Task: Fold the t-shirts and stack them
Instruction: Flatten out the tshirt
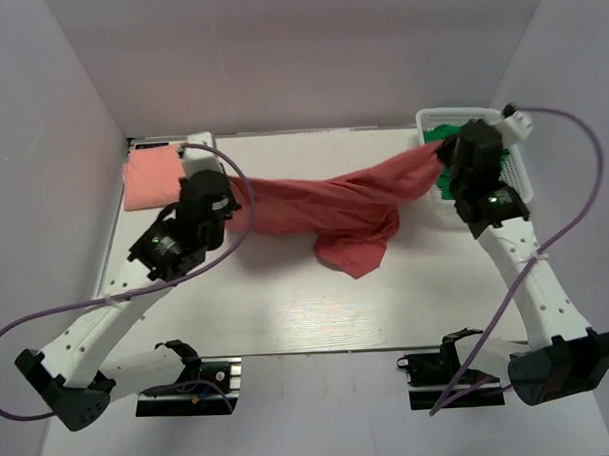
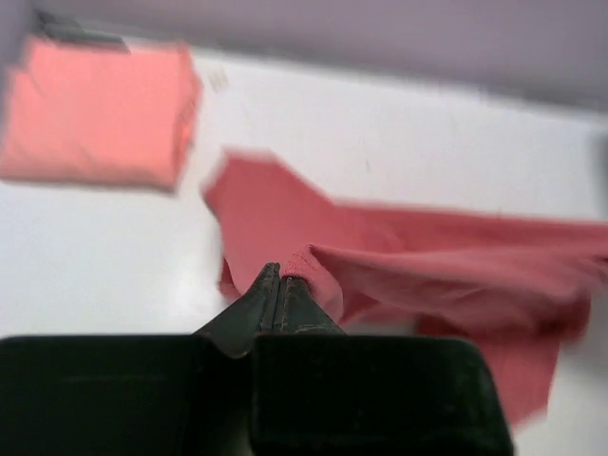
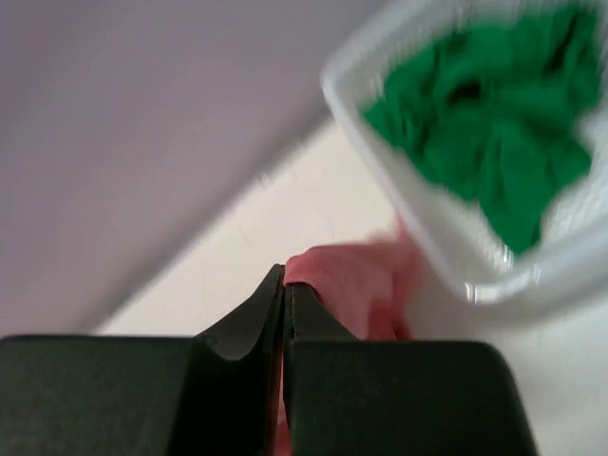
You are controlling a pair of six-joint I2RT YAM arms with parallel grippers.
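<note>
White desk [image 1: 287, 309], three items.
Folded salmon-pink t-shirt [image 1: 151, 181] at far-left corner; brick-red t-shirt [image 1: 334, 212] sagging onto the middle; white basket [image 1: 461, 113] at far-right corner.

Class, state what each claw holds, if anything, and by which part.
Both hold the brick-red t-shirt: the left claw pinches an edge at its left end, the right claw its right end.

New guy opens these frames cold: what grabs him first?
A dusty brick-red cloth t-shirt is strung across the white table, pinched at one end by the left claw and at the other by the right claw. A folded salmon-pink cloth t-shirt sits at the far left corner; a white plastic basket of crumpled green cloth at the far right.
</note>
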